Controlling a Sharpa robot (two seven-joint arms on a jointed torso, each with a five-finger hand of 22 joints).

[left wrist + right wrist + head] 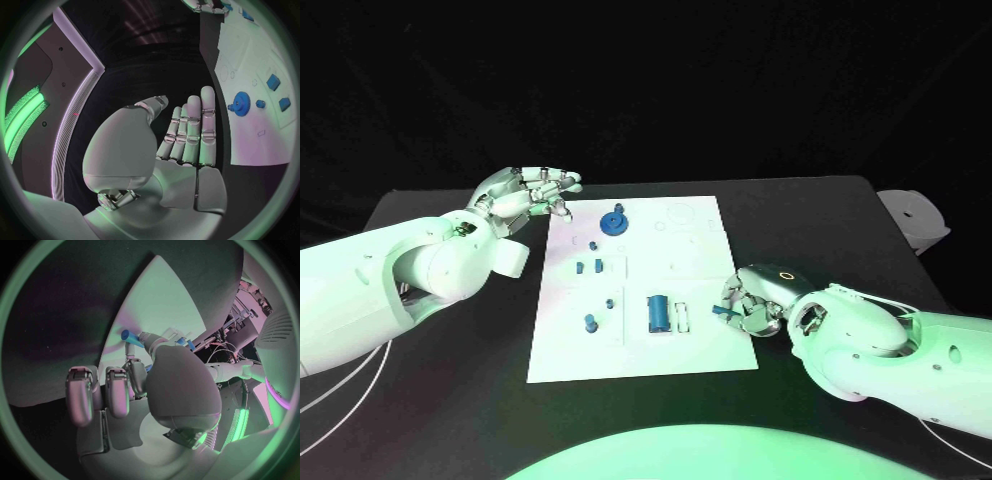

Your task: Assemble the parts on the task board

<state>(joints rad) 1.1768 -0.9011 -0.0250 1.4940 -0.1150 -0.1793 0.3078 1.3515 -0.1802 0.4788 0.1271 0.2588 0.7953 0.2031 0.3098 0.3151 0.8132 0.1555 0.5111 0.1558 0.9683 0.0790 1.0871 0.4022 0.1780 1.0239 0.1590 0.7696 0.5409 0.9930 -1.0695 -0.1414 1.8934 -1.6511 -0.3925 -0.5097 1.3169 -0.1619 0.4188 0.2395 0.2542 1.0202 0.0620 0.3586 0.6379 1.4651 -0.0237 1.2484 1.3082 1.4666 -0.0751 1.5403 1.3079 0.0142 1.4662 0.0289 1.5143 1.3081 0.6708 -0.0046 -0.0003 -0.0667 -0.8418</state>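
Observation:
The white task board [689, 350] lies in the middle of the black table. On it a blue gear [616, 222] stands near the far end, a blue cylinder [658, 312] lies near the middle, and several small blue pieces [590, 266] sit along the left half. My left hand [531, 195] hovers just off the board's far left corner, fingers apart and holding nothing. The left wrist view shows that hand [181, 135] beside the gear [240, 105]. My right hand [759, 300] sits at the board's right edge and pinches a small blue part [723, 311]. The right wrist view shows the part [131, 337] at the fingertips.
A white object [917, 218] stands at the table's far right corner. Bare black table [444, 370] runs along both sides of the board. White outlines and empty slots [678, 215] mark the board's right half.

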